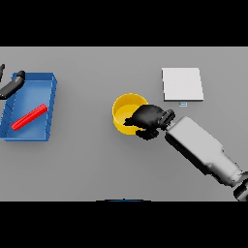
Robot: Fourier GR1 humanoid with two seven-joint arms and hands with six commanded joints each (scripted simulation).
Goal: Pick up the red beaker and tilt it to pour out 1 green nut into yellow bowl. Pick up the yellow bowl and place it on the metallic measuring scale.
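You've got a flat grey matte desk. Near centre sits the yellow bowl, round, smooth, plain glossy yellow with a low wall; its inside shows as a slightly deeper yellow. The right robot hand is dark and comes in from 4 o'clock on a white and grey boxy forearm. Its fingers are curled over the bowl's rim on the 4 o'clock side, thumb on the outside wall, so you can read it as a narrow closure clamped on the rim. The bowl looks to rest on the desk, though you can't confirm contact underneath.

At 2 o'clock from the bowl, near but apart, lies the metallic measuring scale: a flat, pale, square plate with sharp corners and a small display tab on its near edge.

Well apart at 9 o'clock is a blue tray, rectangular with raised walls, hard plastic look. Inside it the red beaker lies on its side, a slim red cylinder set diagonally.

The left robot hand shows at the tray's 11 o'clock corner, dark, only partly in view; you can't tell how far its fingers are spread. No green nut can be made out.
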